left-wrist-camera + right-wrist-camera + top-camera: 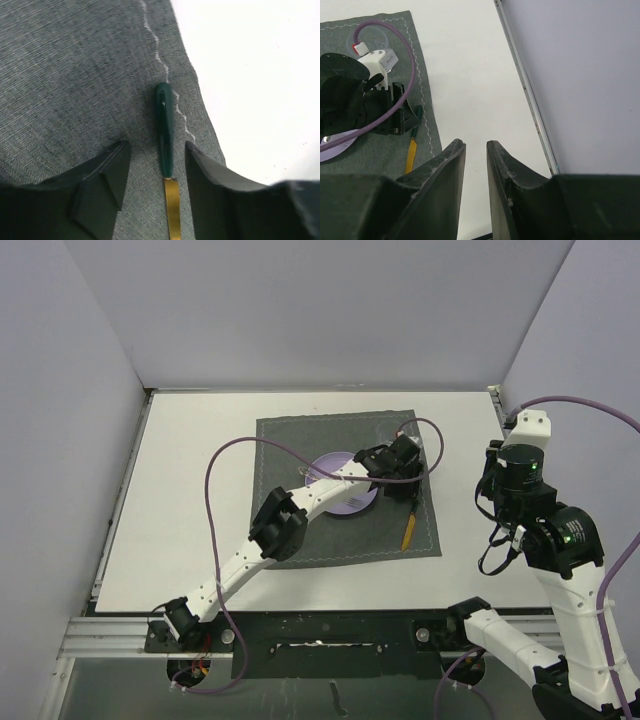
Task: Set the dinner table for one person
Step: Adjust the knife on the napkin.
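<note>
The left gripper [157, 144] stands released, its fingers [107, 170] either side of a utensil's green handle [164, 117] without touching it, and the gold blade [172, 210] runs back between them. All of this lies on the grey mat [75, 75], whose stitched edge passes just ahead; the white table [260, 75] spreads to the jaws' right, and a purple plate [350, 506] sits back under the arm. The right gripper [476, 145] hangs well apart over the table, jaws drawn to a slit, holding nothing.
</note>
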Motion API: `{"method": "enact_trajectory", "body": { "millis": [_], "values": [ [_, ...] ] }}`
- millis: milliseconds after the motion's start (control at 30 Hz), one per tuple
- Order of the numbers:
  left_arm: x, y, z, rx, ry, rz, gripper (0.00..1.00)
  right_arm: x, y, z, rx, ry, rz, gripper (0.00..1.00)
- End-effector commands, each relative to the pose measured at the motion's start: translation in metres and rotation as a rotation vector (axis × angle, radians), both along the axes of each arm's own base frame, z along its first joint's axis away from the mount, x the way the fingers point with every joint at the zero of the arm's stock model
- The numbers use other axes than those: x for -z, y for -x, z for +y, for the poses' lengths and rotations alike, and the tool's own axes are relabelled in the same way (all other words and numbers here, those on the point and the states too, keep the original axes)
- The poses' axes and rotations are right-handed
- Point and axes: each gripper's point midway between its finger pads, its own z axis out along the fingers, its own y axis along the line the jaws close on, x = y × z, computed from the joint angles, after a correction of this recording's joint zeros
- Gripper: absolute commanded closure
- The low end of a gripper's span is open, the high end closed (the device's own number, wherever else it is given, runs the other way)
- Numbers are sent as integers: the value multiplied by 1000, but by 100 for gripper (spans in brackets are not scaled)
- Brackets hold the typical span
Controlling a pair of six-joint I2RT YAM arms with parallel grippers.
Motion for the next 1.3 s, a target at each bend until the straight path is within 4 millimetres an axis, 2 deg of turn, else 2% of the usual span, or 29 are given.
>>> {"method": "enact_trajectory", "body": {
  "millis": [0,167,500,633,733,900,1100,1267],
  "values": [
    [35,20,4,63,-74,27,48,-7,-2,2,-3,-8,-24,74],
    [40,23,1,72,-71,36,46,-11,0,0,5,-6,-32,74],
    [71,34,-2,70,-76,104,51,-17,3,-4,12,1,-48,73],
    [84,44,1,90,-99,139,53,-17,4,-4,12,1,-49,73],
    [90,50,12,100,-152,141,54,-17,4,-4,11,0,-49,72],
    [91,51,33,88,-237,120,55,-17,5,-4,11,-1,-49,72],
    [89,58,48,67,-276,119,55,-16,7,-5,16,1,-45,72],
    [72,55,49,54,-252,78,53,-16,8,-5,18,-1,-37,72]
  ]
}}
